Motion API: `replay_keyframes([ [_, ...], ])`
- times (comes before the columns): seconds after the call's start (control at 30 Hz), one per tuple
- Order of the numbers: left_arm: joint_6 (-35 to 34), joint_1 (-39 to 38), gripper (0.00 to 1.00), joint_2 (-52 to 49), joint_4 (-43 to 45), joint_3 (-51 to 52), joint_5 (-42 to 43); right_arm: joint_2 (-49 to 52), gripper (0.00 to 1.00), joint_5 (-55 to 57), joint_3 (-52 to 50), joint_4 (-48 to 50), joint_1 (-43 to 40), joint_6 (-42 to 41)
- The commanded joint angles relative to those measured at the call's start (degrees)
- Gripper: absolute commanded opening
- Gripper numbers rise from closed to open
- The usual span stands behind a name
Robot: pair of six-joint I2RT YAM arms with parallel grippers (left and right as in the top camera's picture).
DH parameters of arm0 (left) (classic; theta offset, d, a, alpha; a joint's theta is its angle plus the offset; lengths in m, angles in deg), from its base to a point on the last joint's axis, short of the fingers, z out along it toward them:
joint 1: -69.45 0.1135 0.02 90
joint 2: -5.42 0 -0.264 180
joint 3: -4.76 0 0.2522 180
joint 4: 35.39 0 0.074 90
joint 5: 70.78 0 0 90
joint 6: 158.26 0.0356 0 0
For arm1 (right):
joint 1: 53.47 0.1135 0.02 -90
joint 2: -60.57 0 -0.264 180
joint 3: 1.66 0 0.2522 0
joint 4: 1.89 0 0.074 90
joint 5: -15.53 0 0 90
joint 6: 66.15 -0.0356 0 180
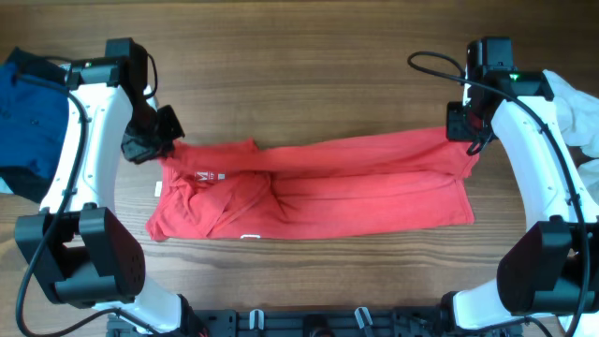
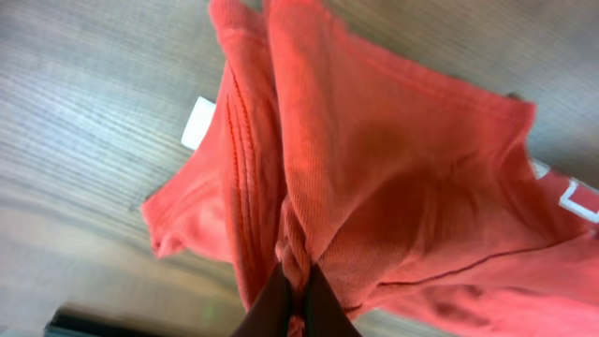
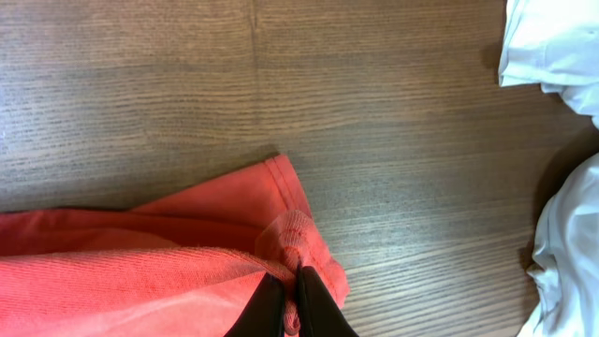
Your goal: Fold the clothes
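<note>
A red T-shirt point(image 1: 318, 187) lies stretched left to right across the wooden table, folded lengthwise, with a white neck label showing near its left end. My left gripper point(image 1: 164, 140) is shut on the shirt's upper left corner; in the left wrist view the fingers point(image 2: 298, 292) pinch a bunched fold of red cloth point(image 2: 374, 159). My right gripper point(image 1: 465, 134) is shut on the shirt's upper right corner; in the right wrist view the fingers point(image 3: 292, 298) pinch the hem of the red cloth point(image 3: 140, 271).
A blue garment point(image 1: 28, 117) lies at the left edge of the table. White clothes point(image 1: 576, 112) lie at the right edge and also show in the right wrist view point(image 3: 562, 140). Bare wood point(image 1: 309, 75) lies behind the shirt.
</note>
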Motion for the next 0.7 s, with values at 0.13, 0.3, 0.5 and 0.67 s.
replay_keyframes([
  [0.13,-1.36,-0.15,0.04,0.9,-4.96,2.99,-1.84,1.05,0.06,-1.79,-6.1,-2.56,-0.46,-1.7],
  [0.3,-1.4,-0.15,0.04,0.9,-4.92,8.79,-2.32,1.07,0.06,-2.95,-9.55,-3.65,-0.46,-3.19],
  [0.5,-1.97,-0.15,0.04,0.9,-4.74,13.27,-4.85,1.07,0.09,-2.99,-9.57,-8.68,-0.46,-4.76],
  [0.67,-2.67,-0.15,0.26,0.9,-5.9,13.31,-6.12,1.07,0.25,-3.61,-11.28,-10.14,-0.46,-4.76],
])
